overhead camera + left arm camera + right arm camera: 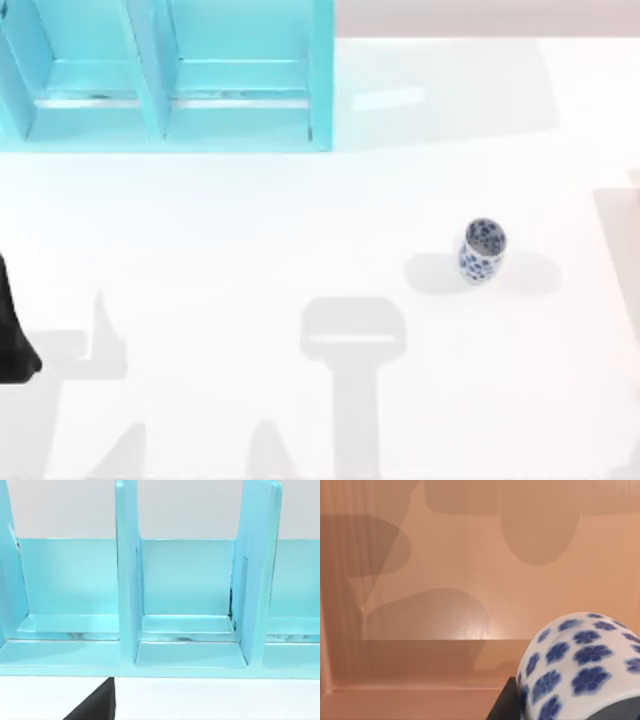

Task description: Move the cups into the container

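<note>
One cup (483, 250), white with dark-blue blotches, stands upright on the white table right of centre, with no gripper near it. In the right wrist view a second cup (580, 667) with blue flower blotches hangs close to the camera over the tan floor of the container (445, 580). My right gripper (565, 711) is shut on this cup, and a dark finger (501, 706) shows against its side. The container's edge (622, 250) shows at the table's far right. My left arm (12, 335) is parked at the left edge.
A cyan shelf unit (170, 75) with upright dividers stands at the back left of the table. The left wrist view faces its compartments (187, 600) from close by, with a dark finger (95, 707) low in the picture. Arm shadows lie across the front of the table.
</note>
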Robot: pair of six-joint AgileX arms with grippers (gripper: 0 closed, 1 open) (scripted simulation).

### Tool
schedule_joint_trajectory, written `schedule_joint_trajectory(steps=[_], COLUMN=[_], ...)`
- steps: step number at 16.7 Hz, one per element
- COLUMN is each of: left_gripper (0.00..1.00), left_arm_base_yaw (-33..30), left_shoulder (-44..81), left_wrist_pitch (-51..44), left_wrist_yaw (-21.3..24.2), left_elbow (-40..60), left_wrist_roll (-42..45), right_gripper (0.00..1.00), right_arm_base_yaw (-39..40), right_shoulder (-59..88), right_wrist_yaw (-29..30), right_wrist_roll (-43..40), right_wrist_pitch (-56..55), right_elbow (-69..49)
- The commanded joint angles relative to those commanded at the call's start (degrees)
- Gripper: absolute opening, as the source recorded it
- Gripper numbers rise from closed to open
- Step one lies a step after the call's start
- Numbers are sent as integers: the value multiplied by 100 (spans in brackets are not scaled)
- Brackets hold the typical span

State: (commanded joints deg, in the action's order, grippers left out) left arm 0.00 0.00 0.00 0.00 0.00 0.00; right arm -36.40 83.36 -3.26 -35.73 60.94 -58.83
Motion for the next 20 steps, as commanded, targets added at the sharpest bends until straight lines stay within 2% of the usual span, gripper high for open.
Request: schedule_joint_trajectory(steps=[10, 20], left_gripper=[100, 100], left_arm_base_yaw=[0, 0], left_shoulder=[0, 0], left_wrist_pitch=[0, 0], left_wrist_yaw=[0, 0], left_elbow=[0, 0], left_wrist_roll=[0, 0], right_gripper=[98, 100], right_arm_base_yaw=[0, -10], right_shoulder=[0, 0], right_wrist_yaw=[0, 0], right_wrist_roll=[0, 1], right_wrist_pitch=[0, 19], right_elbow=[0, -20])
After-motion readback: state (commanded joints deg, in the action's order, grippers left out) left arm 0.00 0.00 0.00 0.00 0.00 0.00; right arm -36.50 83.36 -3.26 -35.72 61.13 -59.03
